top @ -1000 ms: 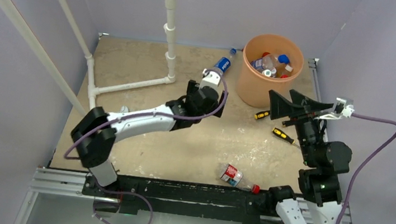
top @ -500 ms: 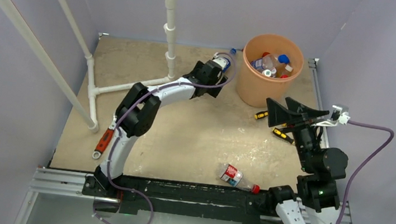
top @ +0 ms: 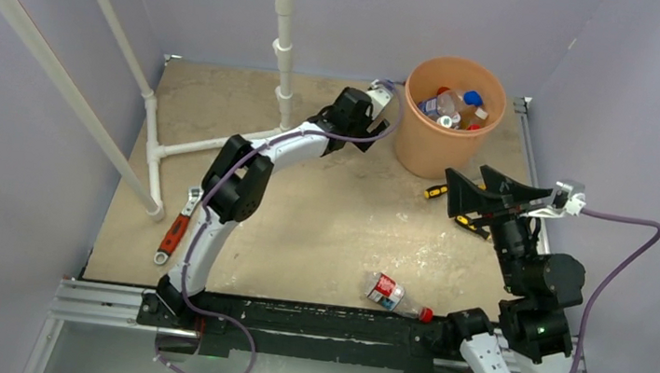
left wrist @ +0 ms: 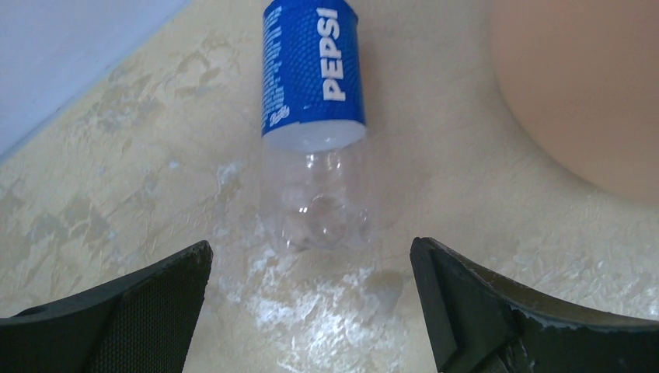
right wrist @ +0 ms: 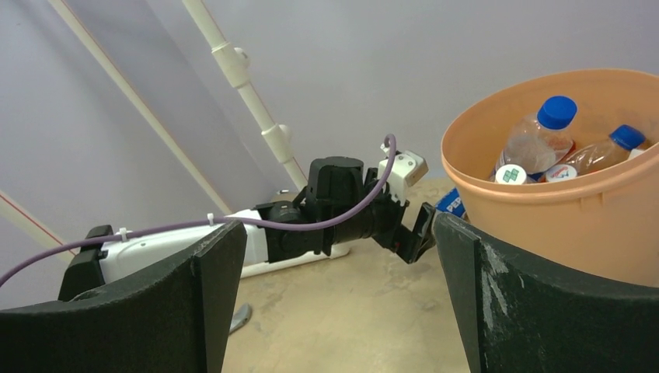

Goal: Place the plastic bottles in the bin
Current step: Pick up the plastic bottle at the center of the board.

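While the left gripper [left wrist: 311, 252] hovers low over the table [top: 321, 232] with its two fingers spread wide and nothing between them, a blue-label bottle [left wrist: 313, 116] lies flat straight ahead at 12 o'clock. Its clear base points back at the gripper, about level with the fingertips and touching neither of them. Its blue label is farther out, and the cap end is out of the wrist view. At 2 o'clock from that gripper curves the wall of the orange bin [left wrist: 591, 85], just beside the bottle but apart from it.

From above, the bin stands at 1 o'clock on the table, holding several bottles [top: 453, 107] with blue and white caps. The right gripper [right wrist: 339, 229] hangs raised at 3 o'clock, its fingers also spread and empty, facing the bin and the left arm. Below it on the table lie two yellow-and-black screwdrivers [top: 472, 224]. A red-label bottle [top: 386, 292] with a red cap lies on its side at 5 o'clock, near the front edge and well apart from both grippers. A red-handled wrench [top: 173, 230] lies at 8 o'clock.
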### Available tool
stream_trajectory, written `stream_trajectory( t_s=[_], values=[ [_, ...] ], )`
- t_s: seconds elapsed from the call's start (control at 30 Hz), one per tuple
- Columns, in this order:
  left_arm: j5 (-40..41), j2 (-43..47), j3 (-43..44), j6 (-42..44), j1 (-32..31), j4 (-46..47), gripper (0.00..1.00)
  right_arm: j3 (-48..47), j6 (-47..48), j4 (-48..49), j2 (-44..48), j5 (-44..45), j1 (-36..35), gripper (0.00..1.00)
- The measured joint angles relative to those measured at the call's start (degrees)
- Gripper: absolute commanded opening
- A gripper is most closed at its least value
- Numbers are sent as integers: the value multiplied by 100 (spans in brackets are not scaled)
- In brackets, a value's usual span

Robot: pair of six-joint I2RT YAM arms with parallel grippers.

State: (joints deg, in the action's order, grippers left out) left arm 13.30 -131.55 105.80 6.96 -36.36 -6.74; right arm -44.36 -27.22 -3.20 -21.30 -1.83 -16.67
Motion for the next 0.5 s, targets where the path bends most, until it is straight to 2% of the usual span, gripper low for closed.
stream_trajectory(
  t_s=[0.2, 0.37, 0.5],
  values=[
    [-98, -680, 863, 15, -2, -26, 99, 0, 170, -24, 35, 186, -111, 94],
    [-118, -1193, 1261, -26, 44, -188, 99, 0, 269, -26, 39, 291, -157, 95],
    [-144, -1423, 1534, -103, 103, -245, 88, 0, 299, -28, 37, 380, -177, 95]
  ],
)
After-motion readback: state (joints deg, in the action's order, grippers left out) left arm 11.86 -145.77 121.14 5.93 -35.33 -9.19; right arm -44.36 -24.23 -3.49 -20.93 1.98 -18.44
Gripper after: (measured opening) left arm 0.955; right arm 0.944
